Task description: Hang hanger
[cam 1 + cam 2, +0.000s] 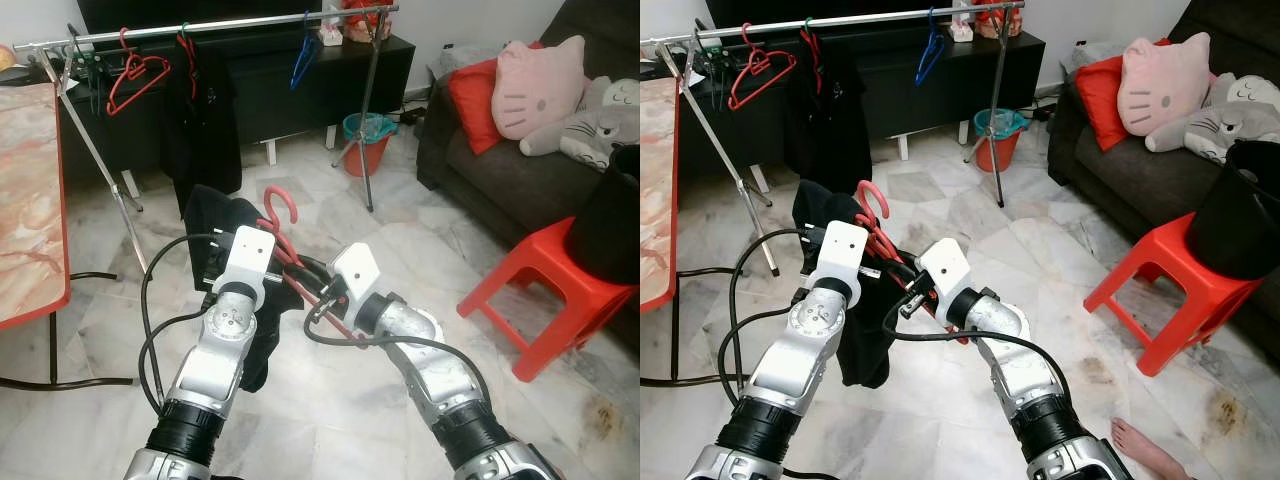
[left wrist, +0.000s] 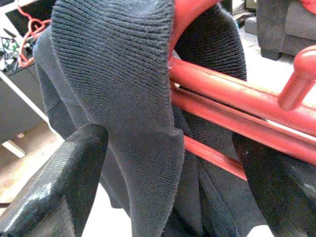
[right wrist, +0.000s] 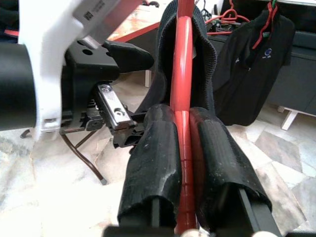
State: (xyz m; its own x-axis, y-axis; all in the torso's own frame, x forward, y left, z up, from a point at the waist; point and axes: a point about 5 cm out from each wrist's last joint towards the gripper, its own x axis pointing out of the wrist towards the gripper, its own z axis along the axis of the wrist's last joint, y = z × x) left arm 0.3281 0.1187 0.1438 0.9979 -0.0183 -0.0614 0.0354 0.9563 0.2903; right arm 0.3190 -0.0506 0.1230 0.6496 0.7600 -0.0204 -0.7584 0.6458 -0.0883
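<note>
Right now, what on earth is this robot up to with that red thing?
It is carrying a red hanger with a dark garment draped on it, out in front of itself. The right gripper has its fingers clamped on the hanger's bar; the left gripper sits open around the cloth and bars. The clothes rail, with other hangers and a black garment, stands ahead across the floor, so nothing is hung yet.

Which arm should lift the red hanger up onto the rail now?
Right. The right gripper is clamped on the red hanger, while the left gripper's fingers stand open around the black garment. The rail is ahead.
</note>
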